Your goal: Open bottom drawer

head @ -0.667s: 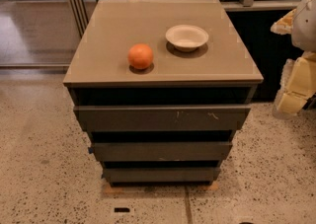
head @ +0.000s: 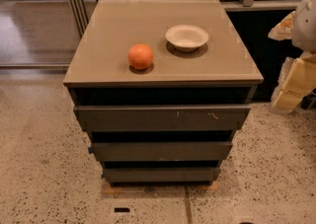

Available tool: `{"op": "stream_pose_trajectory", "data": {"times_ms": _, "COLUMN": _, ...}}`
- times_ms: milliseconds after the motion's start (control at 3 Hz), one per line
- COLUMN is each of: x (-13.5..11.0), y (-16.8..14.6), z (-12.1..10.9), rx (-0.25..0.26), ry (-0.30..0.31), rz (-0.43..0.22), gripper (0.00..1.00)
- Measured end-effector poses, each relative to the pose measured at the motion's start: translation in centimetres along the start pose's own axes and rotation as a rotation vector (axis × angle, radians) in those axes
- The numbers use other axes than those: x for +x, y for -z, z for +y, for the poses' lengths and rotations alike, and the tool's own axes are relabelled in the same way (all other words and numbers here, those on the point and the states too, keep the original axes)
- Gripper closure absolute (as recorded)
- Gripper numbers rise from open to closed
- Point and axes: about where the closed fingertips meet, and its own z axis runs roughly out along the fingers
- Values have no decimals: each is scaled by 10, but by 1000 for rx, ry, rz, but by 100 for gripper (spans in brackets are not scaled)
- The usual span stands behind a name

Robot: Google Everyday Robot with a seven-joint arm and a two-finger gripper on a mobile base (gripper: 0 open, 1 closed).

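Gripper (head: 295,84): cream-coloured parts at the right edge of the camera view, partly cut off by the frame. Hangs just beside the cabinet's right side, in the view about level with the front of the cabinet top. Open or closed: mostly open.
Cabinet (head: 123,25): to the gripper's left; flat grey-beige top over three stacked drawer fronts, with a dark gap above each front.
Bowl (head: 186,36): shallow, white, upright on the cabinet top, up and to the left of the gripper. Its inside shows only its own pale surface.
Orange (head: 140,56): on the cabinet top, further left of the gripper than the bowl. Sits near the bowl, not in it and not touching it.
Top drawer (head: 162,118): widest front, with pale scratch marks right of centre. Contents hidden.
Middle drawer (head: 162,151): small blue tab at its left end. Contents hidden.
Bottom drawer (head: 162,174): below and left of the gripper, well apart from it, lowest in the stack. Plain dark front, unmarked. Front faces the camera; long axis runs level, left to right. Contents hidden.
Floor (head: 39,168): speckled, pale.
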Motion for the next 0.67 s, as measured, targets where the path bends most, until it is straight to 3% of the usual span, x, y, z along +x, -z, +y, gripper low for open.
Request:
{"op": "stream_pose_trajectory", "data": {"times_ms": 333, "x": 4, "y": -27, "z": 6, "rx": -13, "ry": -17, "rz": -20, "gripper": 39}}
{"op": "stream_pose_trajectory", "data": {"times_ms": 667, "x": 14, "y": -153, "z": 45, "rx": -150, "ry": -84, "rz": -132, "gripper": 70}}
